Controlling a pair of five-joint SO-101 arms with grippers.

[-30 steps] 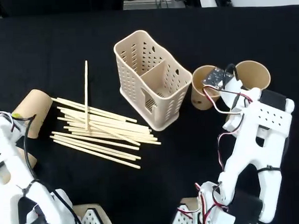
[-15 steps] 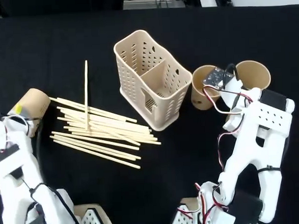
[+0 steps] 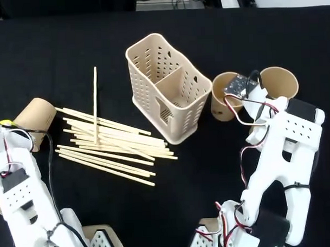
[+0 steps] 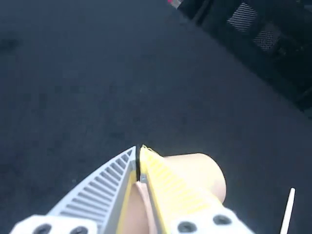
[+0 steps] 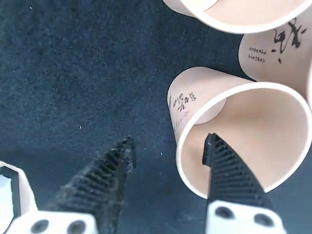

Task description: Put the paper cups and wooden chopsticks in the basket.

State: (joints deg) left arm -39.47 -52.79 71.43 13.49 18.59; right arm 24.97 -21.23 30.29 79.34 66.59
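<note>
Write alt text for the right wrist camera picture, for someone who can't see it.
The right gripper is open over a paper cup whose mouth faces the camera, one black finger across the mouth and the other over the black table beside it. Two more paper cups sit close beside it.

Even bright o/head light, soft shadows; L wrist view dimmer.

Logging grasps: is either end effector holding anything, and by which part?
Left end effector is shut by a lying cup, holding nothing. Right end effector is open astride the rim of a second cup, holding nothing.
</note>
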